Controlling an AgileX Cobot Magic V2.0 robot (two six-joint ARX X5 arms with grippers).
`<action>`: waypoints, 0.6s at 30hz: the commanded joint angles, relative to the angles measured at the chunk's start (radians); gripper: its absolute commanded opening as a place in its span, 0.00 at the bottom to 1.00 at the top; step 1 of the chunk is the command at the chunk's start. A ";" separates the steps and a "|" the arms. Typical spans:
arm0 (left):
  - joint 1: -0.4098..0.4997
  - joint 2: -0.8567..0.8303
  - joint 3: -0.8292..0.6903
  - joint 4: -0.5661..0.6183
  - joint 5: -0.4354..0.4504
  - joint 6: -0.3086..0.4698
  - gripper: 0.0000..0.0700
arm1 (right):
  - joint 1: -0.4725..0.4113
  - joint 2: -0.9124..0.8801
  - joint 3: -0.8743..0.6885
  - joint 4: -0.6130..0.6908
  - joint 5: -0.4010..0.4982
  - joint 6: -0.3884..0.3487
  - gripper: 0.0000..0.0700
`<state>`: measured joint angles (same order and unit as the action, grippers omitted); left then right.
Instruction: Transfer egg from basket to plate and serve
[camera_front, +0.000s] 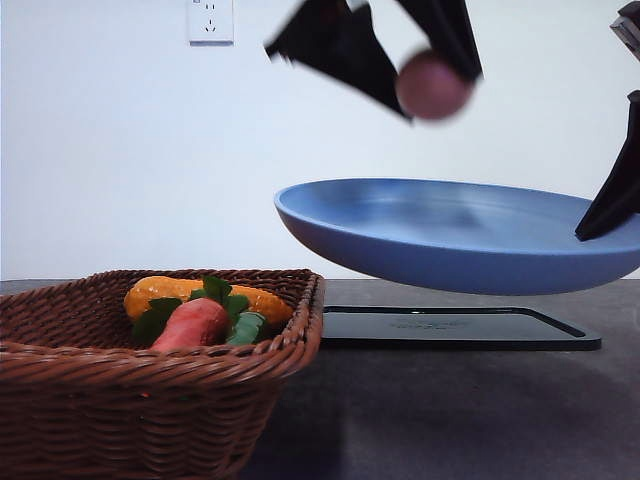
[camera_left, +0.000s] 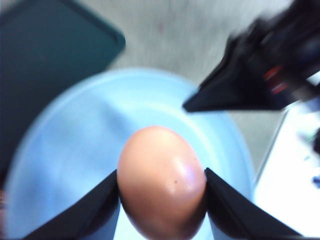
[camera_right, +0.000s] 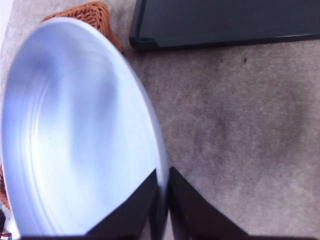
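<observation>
A: What is biggest in the front view?

B: A brown wicker basket at lower left on the grey table, holding a carrot toy and an orange vegetable. To its right a blue plate hangs in the air, tilted, above a flat black tray.

A: Who holds the plate?

B: The right gripper. The right wrist view shows its 2 fingers pinching the plate's rim, 1 on each side. The front view shows just a dark finger at the plate's right edge.

A: And the egg?

B: The egg is clamped between the 2 fingers of the left gripper, squeezed at its sides. The left wrist view shows the plate directly beneath it and the right gripper beyond. In the front view the egg is blurred, high above the plate, well clear of it.
</observation>
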<state>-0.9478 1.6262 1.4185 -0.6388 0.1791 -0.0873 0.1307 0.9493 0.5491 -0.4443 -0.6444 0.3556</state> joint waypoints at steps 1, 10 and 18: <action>-0.012 0.039 0.013 0.011 0.000 0.020 0.17 | 0.004 0.003 0.005 0.009 -0.009 0.017 0.00; -0.018 0.130 0.013 0.005 0.000 0.020 0.18 | 0.004 0.003 0.005 0.006 -0.009 0.030 0.00; -0.020 0.131 0.013 0.012 0.000 0.018 0.53 | 0.004 0.004 0.005 0.000 -0.009 0.045 0.00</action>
<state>-0.9543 1.7439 1.4181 -0.6410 0.1787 -0.0845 0.1310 0.9493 0.5491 -0.4537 -0.6441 0.3798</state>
